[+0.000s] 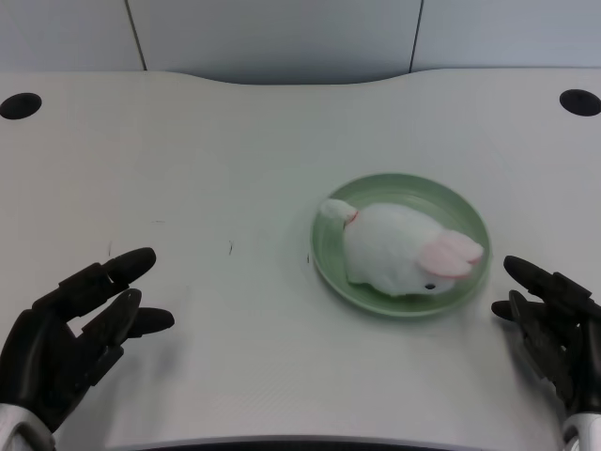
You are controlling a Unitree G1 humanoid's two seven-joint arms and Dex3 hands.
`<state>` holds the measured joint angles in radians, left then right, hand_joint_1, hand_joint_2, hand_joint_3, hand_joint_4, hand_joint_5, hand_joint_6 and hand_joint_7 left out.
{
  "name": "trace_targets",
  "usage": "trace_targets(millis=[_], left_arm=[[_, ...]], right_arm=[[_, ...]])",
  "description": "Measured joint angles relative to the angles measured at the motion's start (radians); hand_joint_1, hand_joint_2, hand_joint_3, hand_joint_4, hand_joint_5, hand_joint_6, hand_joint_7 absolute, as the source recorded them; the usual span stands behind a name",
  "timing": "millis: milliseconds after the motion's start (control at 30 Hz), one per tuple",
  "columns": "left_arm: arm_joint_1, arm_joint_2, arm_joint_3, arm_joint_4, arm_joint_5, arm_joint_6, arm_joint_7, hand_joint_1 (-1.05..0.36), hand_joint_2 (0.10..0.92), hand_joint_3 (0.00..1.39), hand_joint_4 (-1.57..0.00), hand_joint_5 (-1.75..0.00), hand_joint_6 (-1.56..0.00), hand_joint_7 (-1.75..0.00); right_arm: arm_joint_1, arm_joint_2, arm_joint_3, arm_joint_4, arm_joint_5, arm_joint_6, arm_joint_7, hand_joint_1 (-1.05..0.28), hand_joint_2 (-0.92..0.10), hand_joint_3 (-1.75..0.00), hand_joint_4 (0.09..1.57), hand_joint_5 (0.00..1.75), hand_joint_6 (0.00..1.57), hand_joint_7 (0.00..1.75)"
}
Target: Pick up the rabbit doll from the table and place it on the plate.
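A white rabbit doll (394, 246) with pink ears lies on its side on the pale green plate (329, 252), right of the table's middle. My left hand (70, 338) hovers near the front left edge, far from the plate, fingers spread and holding nothing.
My right hand (554, 324) rests at the front right, just beside the plate's rim. Two dark cable holes (21, 104) (579, 101) sit at the table's back corners. A grey wall panel runs behind the table.
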<state>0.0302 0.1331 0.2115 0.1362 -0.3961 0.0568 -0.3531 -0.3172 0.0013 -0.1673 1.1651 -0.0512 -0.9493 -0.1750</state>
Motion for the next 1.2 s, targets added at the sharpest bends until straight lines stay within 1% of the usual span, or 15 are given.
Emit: trace_targets(millis=[67,167,233,333,367,400,433,467,633,833,1000,1033,1100,1133,1200], left_arm=[[-0.001,-0.007,-0.001,0.026,0.007,-0.02,-0.005,-0.59,0.921,0.39,-0.51,-1.24,-0.8,-0.12],[-0.001,-0.017,0.0,0.055,0.008,-0.046,-0.008,-0.59,0.921,0.41,-0.5,-1.28,-0.82,-0.13],[-0.001,-0.024,0.001,0.078,0.008,-0.072,-0.013,-0.6,0.921,0.41,-0.51,-1.3,-0.85,-0.14],[-0.002,-0.033,-0.001,0.107,0.014,-0.106,-0.017,-0.6,0.921,0.42,-0.53,-1.3,-0.88,-0.16],[-0.002,-0.035,-0.003,0.111,0.023,-0.111,-0.017,-0.6,0.921,0.42,-0.53,-1.3,-0.88,-0.16],[-0.002,-0.036,-0.006,0.115,0.03,-0.116,-0.017,-0.6,0.921,0.43,-0.53,-1.3,-0.88,-0.16],[-0.002,-0.037,-0.007,0.12,0.031,-0.119,-0.018,-0.6,0.921,0.43,-0.53,-1.29,-0.88,-0.15],[-0.003,-0.037,-0.007,0.127,0.033,-0.124,-0.018,-0.6,0.921,0.43,-0.53,-1.29,-0.88,-0.15],[-0.01,-0.036,-0.008,0.16,0.04,-0.132,-0.023,-0.59,0.921,0.4,-0.56,-1.25,-0.89,-0.15],[-0.05,-0.036,-0.008,0.181,0.045,-0.135,-0.023,-0.58,0.921,0.39,-0.56,-1.25,-0.88,-0.14],[-0.076,-0.036,-0.008,0.214,0.047,-0.143,-0.023,-0.59,0.921,0.41,-0.53,-1.25,-0.89,-0.15],[-0.078,-0.036,-0.008,0.22,0.049,-0.148,-0.023,-0.58,0.921,0.41,-0.54,-1.25,-0.89,-0.15],[-0.078,-0.036,-0.008,0.225,0.052,-0.157,-0.023,-0.59,0.921,0.4,-0.54,-1.25,-0.89,-0.15],[-0.078,-0.037,-0.008,0.226,0.052,-0.158,-0.023,-0.58,0.921,0.4,-0.54,-1.26,-0.9,-0.15],[-0.078,-0.037,-0.007,0.227,0.052,-0.158,-0.023,-0.58,0.921,0.38,-0.56,-1.25,-0.91,-0.15]], right_arm=[[0.0,-0.001,-0.003,-0.001,0.007,0.0,0.007,-0.33,-0.92,-0.3,0.67,0.87,0.93,0.01],[-0.004,-0.007,-0.007,0.004,0.008,0.0,0.007,-0.33,-0.92,-0.3,0.67,0.87,0.93,0.02],[-0.009,-0.01,-0.01,0.011,0.01,-0.001,0.01,-0.31,-0.92,-0.31,0.67,0.87,0.93,0.02],[-0.019,-0.012,-0.016,0.021,0.014,-0.002,0.013,-0.3,-0.92,-0.3,0.68,0.88,0.94,0.02],[-0.023,-0.012,-0.018,0.022,0.016,-0.002,0.015,-0.3,-0.92,-0.3,0.68,0.88,0.94,0.02],[-0.028,-0.012,-0.02,0.023,0.021,-0.002,0.019,-0.3,-0.92,-0.3,0.68,0.88,0.94,0.02],[-0.032,-0.012,-0.02,0.024,0.029,-0.002,0.023,-0.29,-0.92,-0.3,0.68,0.88,0.93,0.02],[-0.035,-0.012,-0.021,0.026,0.031,-0.002,0.028,-0.29,-0.92,-0.3,0.68,0.88,0.93,0.02],[-0.044,-0.013,-0.024,0.045,0.035,-0.001,0.045,-0.29,-0.92,-0.3,0.68,0.89,0.95,0.02],[-0.058,-0.018,-0.031,0.059,0.036,0.0,0.05,-0.27,-0.92,-0.31,0.66,0.89,0.94,0.02],[-0.062,-0.022,-0.042,0.066,0.042,0.0,0.075,-0.29,-0.92,-0.32,0.64,0.87,0.92,0.01],[-0.062,-0.024,-0.044,0.068,0.043,0.0,0.085,-0.3,-0.92,-0.32,0.63,0.86,0.9,0.0],[-0.062,-0.032,-0.047,0.074,0.046,0.002,0.106,-0.32,-0.92,-0.33,0.63,0.83,0.89,0.0],[-0.062,-0.037,-0.047,0.077,0.046,0.006,0.113,-0.33,-0.92,-0.33,0.63,0.81,0.89,0.0],[-0.062,-0.04,-0.05,0.078,0.049,0.014,0.118,-0.34,-0.92,-0.33,0.64,0.8,0.89,0.0]])
